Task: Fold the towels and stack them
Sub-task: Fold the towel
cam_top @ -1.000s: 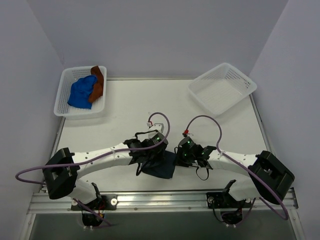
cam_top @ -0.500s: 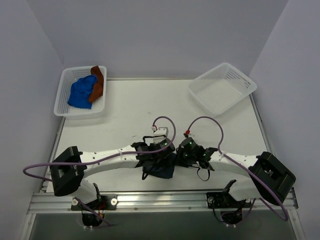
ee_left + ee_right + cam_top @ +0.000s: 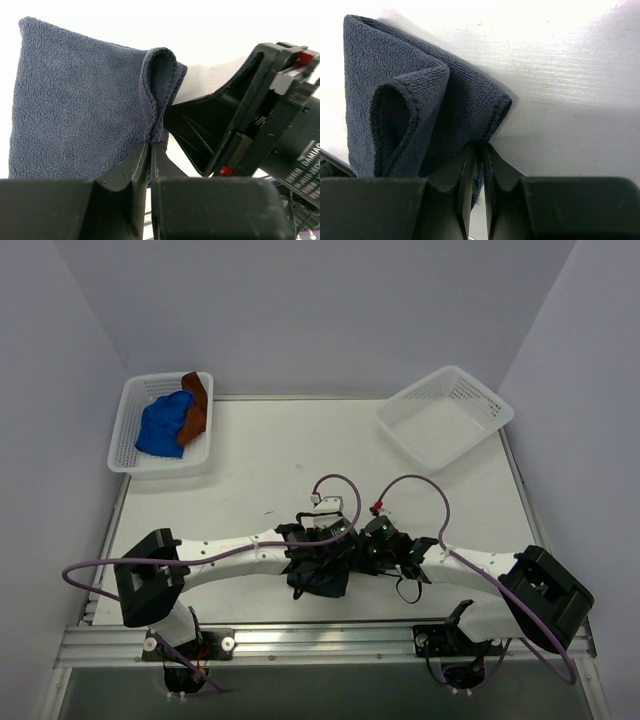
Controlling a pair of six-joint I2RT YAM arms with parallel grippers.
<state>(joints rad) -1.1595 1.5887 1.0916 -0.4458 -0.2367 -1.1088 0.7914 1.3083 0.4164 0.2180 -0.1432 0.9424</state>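
The table [image 3: 260,460] carries everything, and only the top view shows the whole pose of the arms. The left arm [image 3: 220,552] and the right arm [image 3: 470,565] each reach low from their bases toward the middle of the near edge. Their wrists come almost head to head there, over the dark towel [image 3: 322,582].

Only the top view also shows the two white baskets at the far corners. The left basket [image 3: 120,435] has a blue towel [image 3: 160,425] and a brown towel [image 3: 196,405] in it. The right basket [image 3: 445,415] stands well apart from it.

From above the wrists hide the fingers, but the wrist views show them. In the left wrist view the left pincer [image 3: 151,145] is clenched on the hem of the dark towel, just below a rolled loop of its edge. Only cloth lies between the fingers, and the black wrist of the right arm is just beside them. In the right wrist view the right pincer [image 3: 476,147] is pinched on the lower edge of the same towel, near a corner. Here the towel lies in layers on the table, with its upper layer curled into a loop.
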